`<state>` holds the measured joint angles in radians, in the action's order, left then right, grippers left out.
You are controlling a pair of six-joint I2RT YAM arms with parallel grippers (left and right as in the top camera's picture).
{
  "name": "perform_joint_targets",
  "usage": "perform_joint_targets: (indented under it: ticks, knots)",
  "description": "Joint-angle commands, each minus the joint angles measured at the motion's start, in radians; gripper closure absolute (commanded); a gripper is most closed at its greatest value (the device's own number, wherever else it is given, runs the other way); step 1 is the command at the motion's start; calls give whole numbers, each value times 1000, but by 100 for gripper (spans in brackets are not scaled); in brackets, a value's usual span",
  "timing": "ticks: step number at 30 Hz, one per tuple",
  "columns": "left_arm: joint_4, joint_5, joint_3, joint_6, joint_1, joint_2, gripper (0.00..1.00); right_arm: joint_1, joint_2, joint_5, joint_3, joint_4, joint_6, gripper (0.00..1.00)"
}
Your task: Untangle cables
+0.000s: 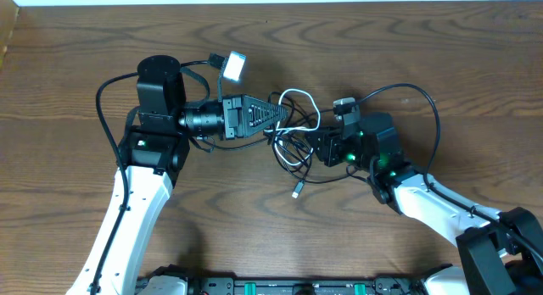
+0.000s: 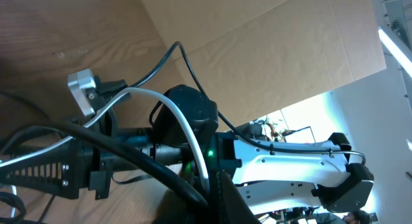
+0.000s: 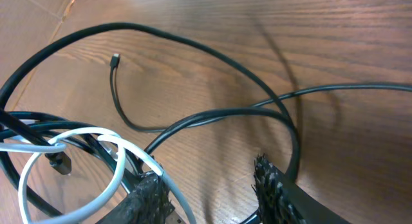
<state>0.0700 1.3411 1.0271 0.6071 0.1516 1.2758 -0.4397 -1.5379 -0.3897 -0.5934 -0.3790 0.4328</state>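
Observation:
The cables lie tangled at the table's middle between my two grippers. The white cable forms a loop, and the black cable loops under and below it, with a small plug end lying free toward the front. My left gripper points right into the bundle and looks shut on the cables. In the left wrist view the white cable and the black cable run down into its jaws. My right gripper is open. In its wrist view bare wood shows between its fingers. The white cable lies over the left finger and the black cable curves beyond it.
Thicker black arm wires arc beside each arm, one on the left and one on the right. The wooden table extends around the bundle. The right arm and a cardboard wall fill the left wrist view.

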Motion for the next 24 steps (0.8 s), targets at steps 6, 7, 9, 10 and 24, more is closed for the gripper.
perform_joint_targets:
  ticks: [6, 7, 9, 10, 24]
  knots:
    - [-8, 29, 11, 16, 0, 4, 92, -106, -50, 190, 0, 4, 45, 65]
    - [-8, 32, 11, 16, 0, 4, 92, -125, -72, 285, 0, 0, 69, 74]
    - [-8, 33, 11, 16, 0, 4, 92, -139, -97, 420, -1, -5, 85, 88]
    - [-8, 34, 11, 16, 0, 4, 92, -140, -103, 473, -1, -8, 92, 97]
    - [26, -89, 11, -56, 0, 5, 92, -43, 526, 465, -2, 154, 85, 99]
